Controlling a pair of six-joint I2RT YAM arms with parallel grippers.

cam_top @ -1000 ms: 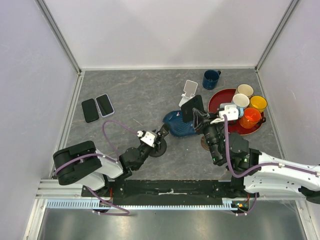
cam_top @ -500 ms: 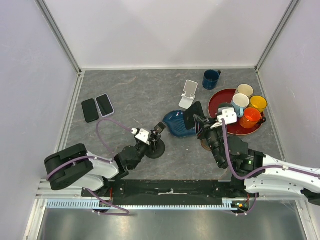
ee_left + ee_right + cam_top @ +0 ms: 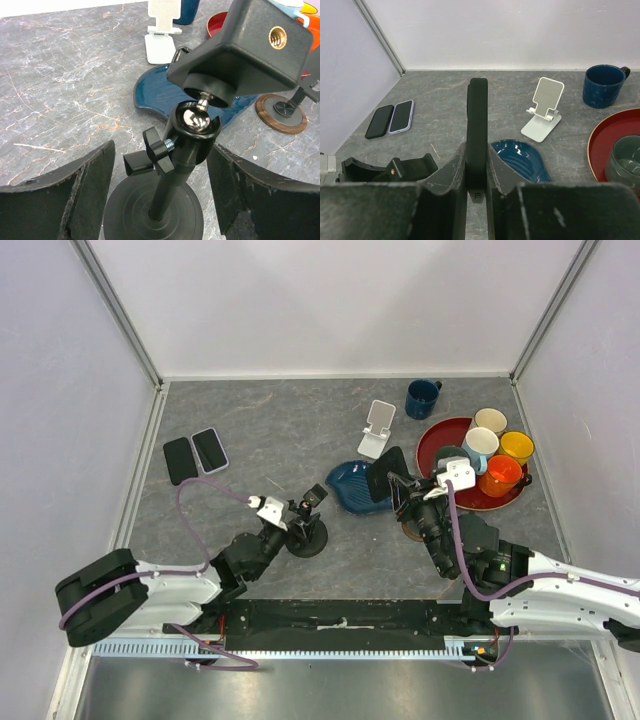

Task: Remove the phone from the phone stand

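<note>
My right gripper point(image 3: 477, 175) is shut on a black phone point(image 3: 477, 125), held on edge and upright above the table; in the top view the phone point(image 3: 386, 474) is over the blue dish point(image 3: 352, 490). The black phone stand point(image 3: 192, 130), with a round base, ball joint and empty clamp head point(image 3: 250, 45), stands on the table point(image 3: 306, 534). My left gripper point(image 3: 160, 195) is open, one finger on each side of the stand's post, not touching it. The stand's clamp also shows low left in the right wrist view point(image 3: 395, 170).
A white folding stand point(image 3: 377, 428) and a blue mug point(image 3: 422, 397) are behind the dish. A red tray point(image 3: 436, 434) with several cups is at the right. Two phones point(image 3: 195, 453) lie flat at the left. The round base of another stand is under my right arm.
My right gripper has lowered the phone a little. My left arm has drawn back to the left; the stand has moved a little with it.
</note>
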